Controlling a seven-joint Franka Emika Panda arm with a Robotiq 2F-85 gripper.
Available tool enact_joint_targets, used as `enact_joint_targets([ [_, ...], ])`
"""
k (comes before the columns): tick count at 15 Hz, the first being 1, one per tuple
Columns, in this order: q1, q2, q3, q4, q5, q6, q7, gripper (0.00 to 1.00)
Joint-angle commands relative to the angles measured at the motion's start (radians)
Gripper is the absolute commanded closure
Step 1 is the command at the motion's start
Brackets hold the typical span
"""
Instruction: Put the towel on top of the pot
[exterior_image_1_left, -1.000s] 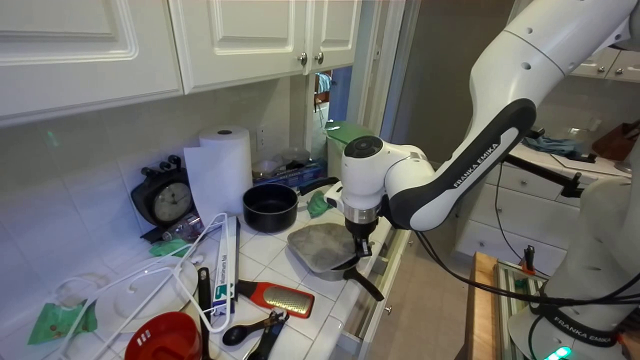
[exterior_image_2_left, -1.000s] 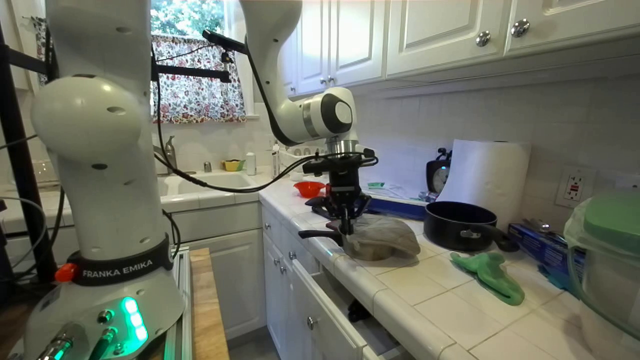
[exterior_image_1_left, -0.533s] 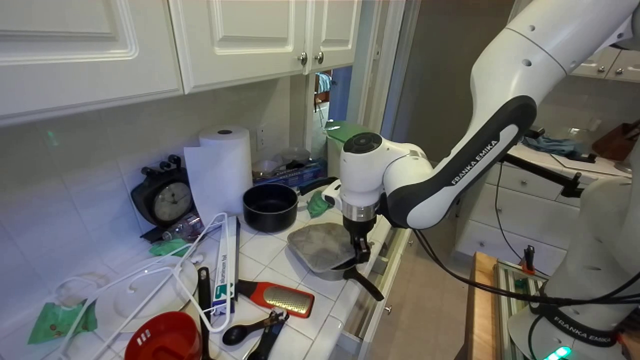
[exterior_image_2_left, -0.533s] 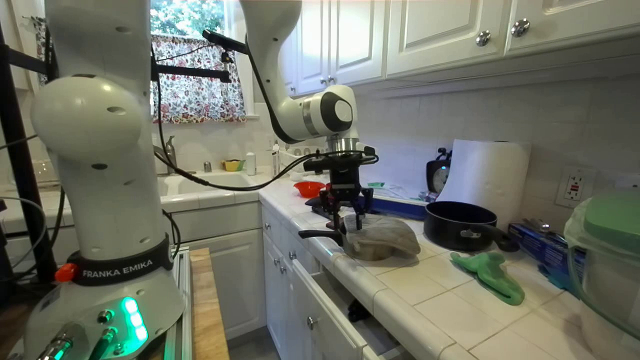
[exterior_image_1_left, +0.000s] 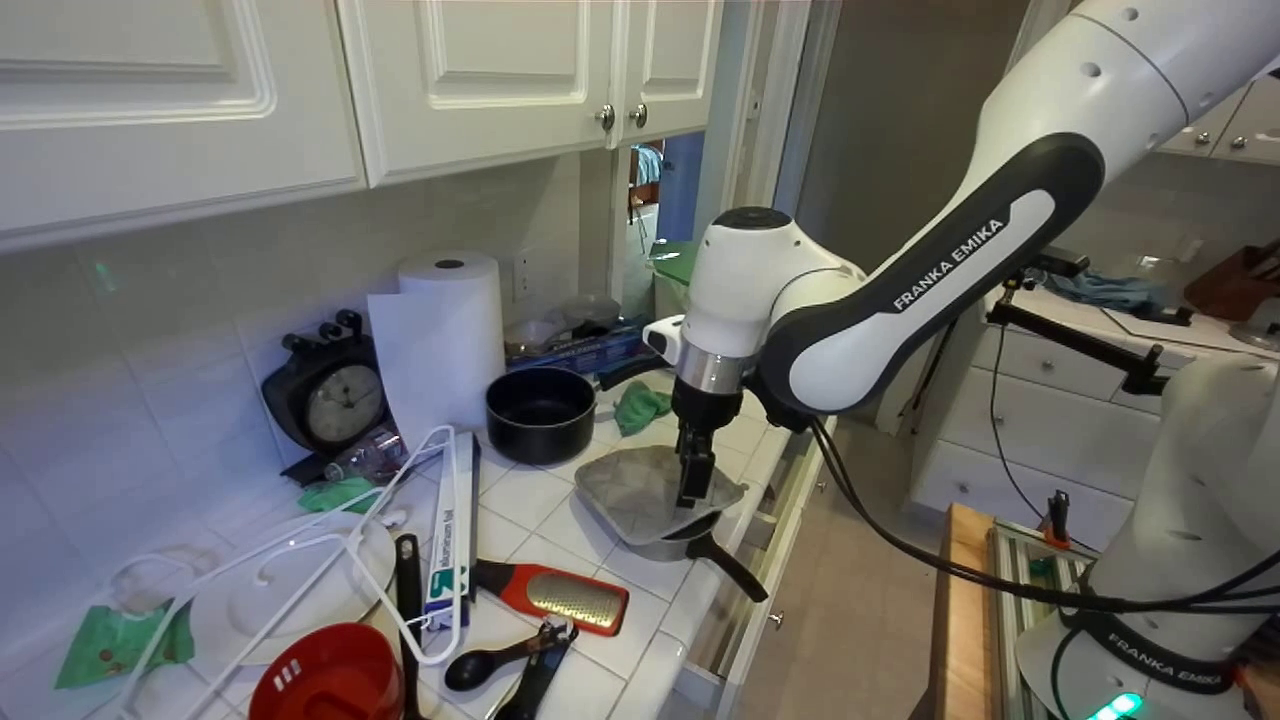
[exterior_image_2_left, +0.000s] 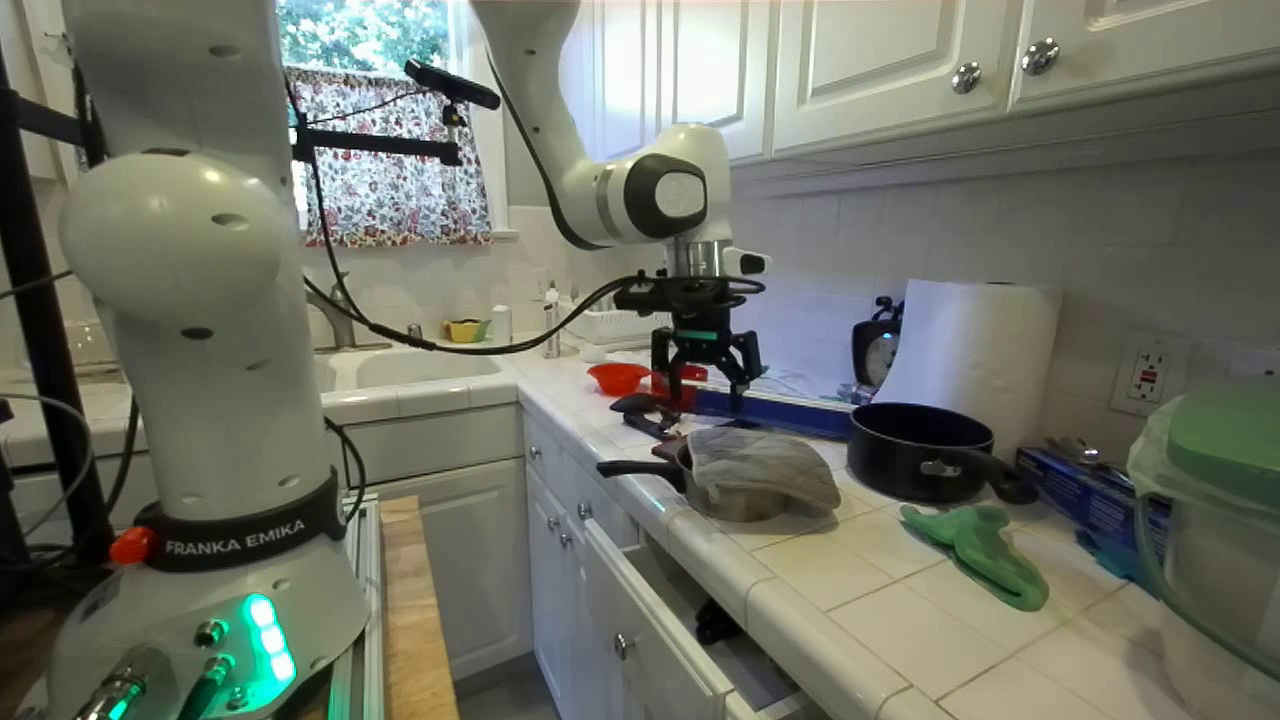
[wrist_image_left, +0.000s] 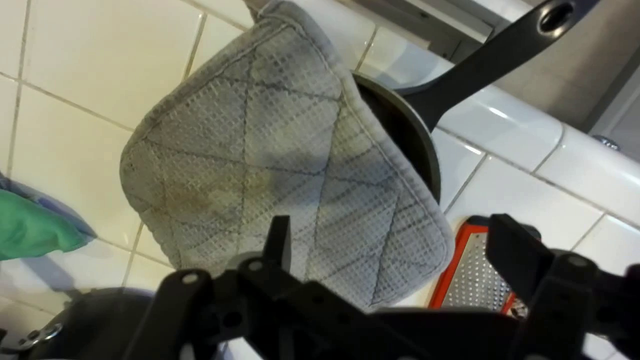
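Closest to the wrist camera, the gripper (wrist_image_left: 389, 225) spreads across the bottom of the frame, its jaws released and wide apart. Beneath it lies the towel (wrist_image_left: 280, 150), grey and quilted, filling the middle of that frame; it rests on top of the pot (wrist_image_left: 425, 145) and covers most of it, leaving a dark crescent of the inside bare next to the black handle (wrist_image_left: 492, 60), which runs to the upper right. A red-framed grater (wrist_image_left: 475, 272) lies near the towel at the lower right, and a green scrap (wrist_image_left: 35, 227) lies at the left edge. In an exterior view the fingertips (exterior_image_2_left: 740, 386) hang above the towel, apart from it, near the centre of the frame, and the towel's right-hand side droops past the pot's rim; whether it touches the counter (exterior_image_2_left: 830, 575) cannot be told. Seen in an exterior view, a red bowl (exterior_image_1_left: 325, 685) sits in the foreground at the bottom left, with a black spoon (exterior_image_1_left: 488, 668) to its right and a white plate (exterior_image_1_left: 238, 605) behind it. Farther up the frame a box of foil (exterior_image_1_left: 442, 545) lies lengthwise left of centre, the black pot (exterior_image_1_left: 540, 440) stands beyond the towel, and the paper roll (exterior_image_1_left: 455, 345) rises upright behind it. Farthest back, in an exterior view, a flowered curtain (exterior_image_2_left: 400, 170) hangs above the sink (exterior_image_2_left: 425, 370) at the upper left.
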Motion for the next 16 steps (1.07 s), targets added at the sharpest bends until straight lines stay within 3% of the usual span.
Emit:
enact_joint_targets([
  [1,-0.006,-0.065,-0.007,-0.04,0.031,0.044,0.052,0.0],
  [7,-0.006,-0.119,-0.016,-0.039,0.178,0.026,0.128,0.0],
  [16,-0.009,-0.113,-0.024,-0.018,0.166,0.019,0.179,0.0],
])
